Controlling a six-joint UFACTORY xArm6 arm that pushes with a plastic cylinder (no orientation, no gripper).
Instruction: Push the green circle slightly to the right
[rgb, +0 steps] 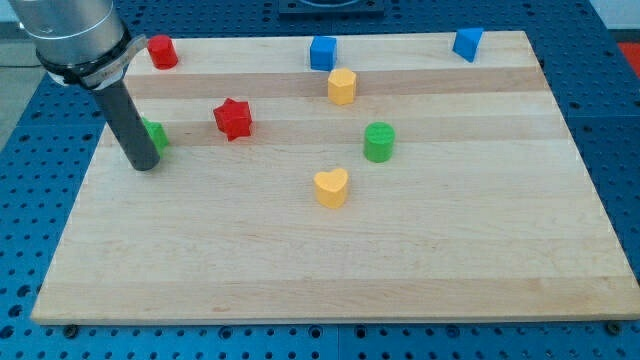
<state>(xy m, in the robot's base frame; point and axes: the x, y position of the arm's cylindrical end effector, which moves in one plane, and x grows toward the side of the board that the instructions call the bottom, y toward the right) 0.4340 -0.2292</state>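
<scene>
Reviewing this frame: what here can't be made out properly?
- Green block at the view's left: mostly hidden behind the rod, shape unreadable.
- My tip: whether it touches that block cannot be told.
- Arm above the rod: cut off by the view's top edge.
- Green circle, by contrast, shows fully.

You will find no text, label, brand, number or sign to read anywhere in this view. The desk (330, 260) shows bare wood grain only, the blocks are plain coloured faces without markings, and the rod (130, 120) and the blue surface (620, 150) around the desk carry no lettering that can be made out.
</scene>
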